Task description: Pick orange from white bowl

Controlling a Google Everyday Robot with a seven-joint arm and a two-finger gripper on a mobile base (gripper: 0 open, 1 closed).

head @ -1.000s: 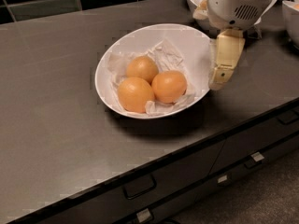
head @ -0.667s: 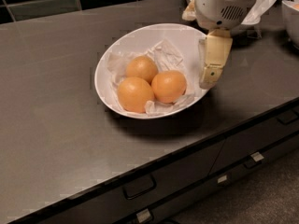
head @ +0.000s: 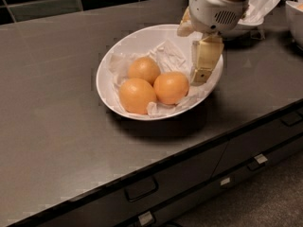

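Gripper [head: 201,76] hangs inside right rim of white bowl [head: 142,37], just beside right orange [head: 171,87]; spread or pressed together: cannot tell. Back orange [head: 144,69] and left orange [head: 137,95] alongside, on crumpled paper [head: 166,56]. Bowl on dark bench [head: 57,126].
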